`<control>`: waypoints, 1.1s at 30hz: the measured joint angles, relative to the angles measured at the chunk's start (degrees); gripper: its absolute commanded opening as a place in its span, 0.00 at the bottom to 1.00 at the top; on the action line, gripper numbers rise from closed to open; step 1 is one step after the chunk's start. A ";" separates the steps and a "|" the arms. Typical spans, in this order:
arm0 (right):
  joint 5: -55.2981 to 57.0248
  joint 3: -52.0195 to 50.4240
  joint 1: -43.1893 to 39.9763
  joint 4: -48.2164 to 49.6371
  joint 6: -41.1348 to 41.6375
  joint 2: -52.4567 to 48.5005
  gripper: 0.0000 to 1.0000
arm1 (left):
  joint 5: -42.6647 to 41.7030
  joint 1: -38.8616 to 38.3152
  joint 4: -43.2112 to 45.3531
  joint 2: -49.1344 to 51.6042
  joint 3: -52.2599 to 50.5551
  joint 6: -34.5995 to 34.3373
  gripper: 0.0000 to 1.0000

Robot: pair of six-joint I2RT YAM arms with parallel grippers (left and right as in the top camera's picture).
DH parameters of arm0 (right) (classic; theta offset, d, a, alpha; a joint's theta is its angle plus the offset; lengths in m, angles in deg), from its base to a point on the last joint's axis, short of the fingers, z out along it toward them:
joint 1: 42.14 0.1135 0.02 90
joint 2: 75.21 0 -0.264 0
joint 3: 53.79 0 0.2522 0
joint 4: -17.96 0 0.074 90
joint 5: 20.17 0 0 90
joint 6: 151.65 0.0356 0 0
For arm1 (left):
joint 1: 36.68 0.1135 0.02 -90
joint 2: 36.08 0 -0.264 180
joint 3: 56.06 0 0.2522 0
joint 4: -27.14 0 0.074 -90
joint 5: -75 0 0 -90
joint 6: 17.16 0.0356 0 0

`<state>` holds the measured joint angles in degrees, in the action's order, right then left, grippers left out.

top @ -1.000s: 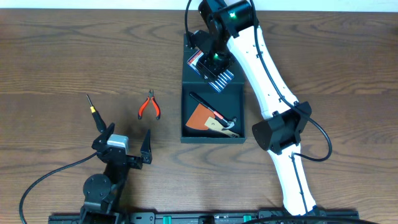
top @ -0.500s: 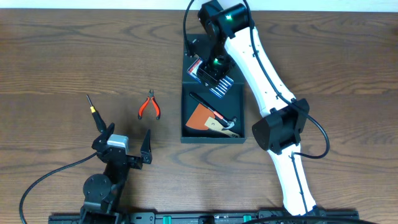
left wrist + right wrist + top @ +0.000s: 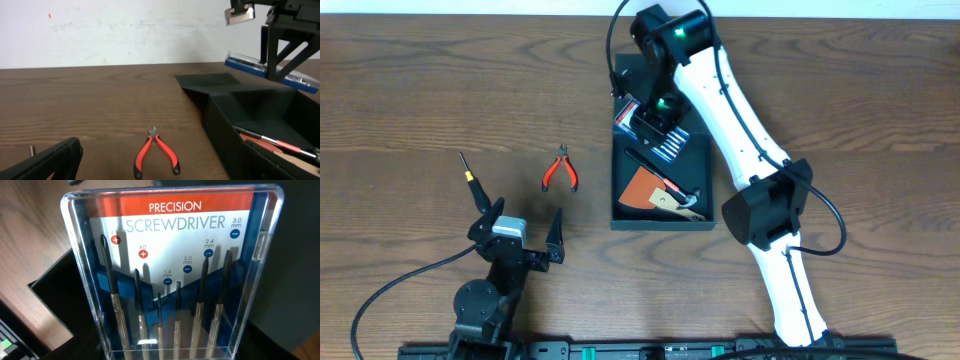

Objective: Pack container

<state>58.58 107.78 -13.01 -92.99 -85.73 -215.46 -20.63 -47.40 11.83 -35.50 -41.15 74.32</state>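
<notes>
- The container (image 3: 614, 180), a dark teal box, sat on the surface right of centre; its flap lid (image 3: 625, 70) lay open on the far side, and its near wall showed in the left wrist view (image 3: 225, 135).
- The right pincer (image 3: 655, 122) hung over the far edge of the box, closed on a clear-cased screwdriver set (image 3: 175, 280); the case was tilted and clear of the box floor.
- The left pincer (image 3: 520, 222) rested near and to the left, jaws wide and empty, well apart from the box.
- Inside the box lay a brown wedge-shaped piece (image 3: 642, 188) and a thin dark tool (image 3: 645, 160); red pliers (image 3: 560, 170) and a slim yellow-collared probe (image 3: 468, 172) lay outside on the left.
- Judgement: the box looked stiff but light, so a sideways nudge could slide it on the wood; pressing down inside it seemed safer than pushing a wall.
- Judgement: the lid would probably fold at its hinge crease; the free far edge of the flap seemed the best place to take hold, pinched across its thickness.
- Judgement: the plastic case looked hard and slick, so it might slip if tilted further.
</notes>
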 measured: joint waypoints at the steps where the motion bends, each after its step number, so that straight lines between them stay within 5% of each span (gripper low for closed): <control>1: -0.11 -0.50 0.20 0.00 -0.04 0.00 0.38 | 0.00 0.00 0.00 0.00 0.02 0.00 0.99; 33: -0.57 -23.78 0.63 0.17 -3.67 15.26 0.40 | 0.02 -0.02 0.00 0.00 0.02 0.00 0.99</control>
<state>58.01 84.00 -12.38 -92.81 -89.40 -200.20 -20.60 -47.42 11.83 -35.50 -41.13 74.32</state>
